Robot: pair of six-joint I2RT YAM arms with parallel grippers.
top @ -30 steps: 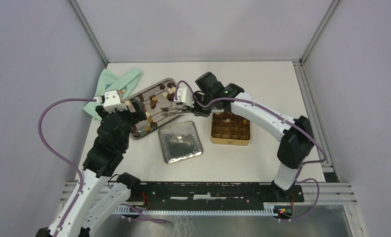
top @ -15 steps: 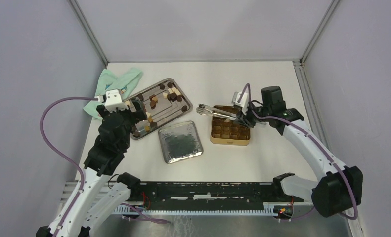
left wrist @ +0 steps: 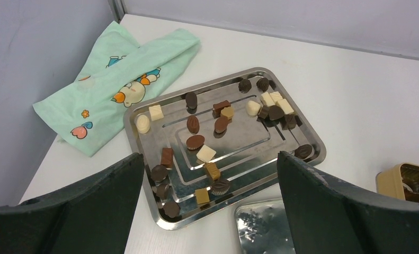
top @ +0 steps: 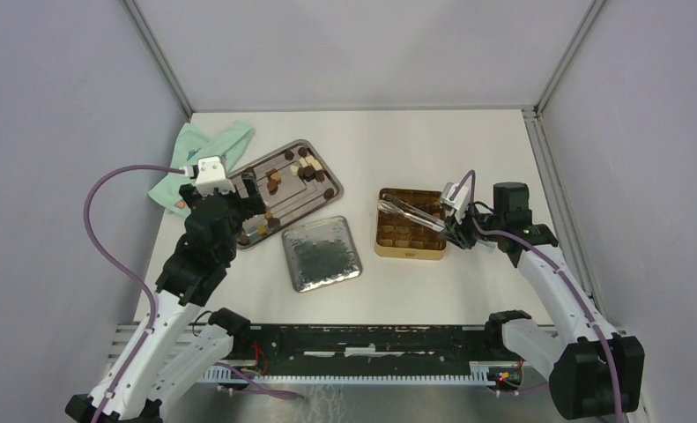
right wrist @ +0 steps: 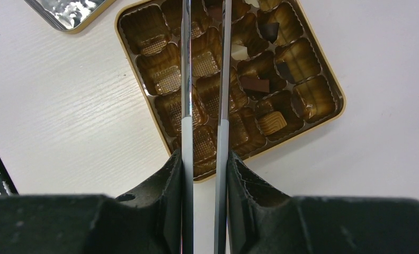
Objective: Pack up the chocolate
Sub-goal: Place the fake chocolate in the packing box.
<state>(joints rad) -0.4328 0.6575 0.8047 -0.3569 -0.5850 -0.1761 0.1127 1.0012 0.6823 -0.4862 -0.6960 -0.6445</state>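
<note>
**Light, slick little pieces: pinch across flat sides**

The tray at far left carries most of the chocolate; a few pieces sit in the gold tin to the right. The left gripper hangs over the tray, fingers wide apart. The right gripper is clamped on tongs above the tin. The pieces look light, rigid and probably slippery.

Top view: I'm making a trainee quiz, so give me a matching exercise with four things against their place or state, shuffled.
Things
1. cloth
2. lid
3. tongs
4. left pincer

Place or state
A. gripped, over the box
B. open, above the tray
C. far left of the table, beside the tray
D. lying flat, left of the box

Pairs: 1-C, 2-D, 3-A, 4-B
</note>
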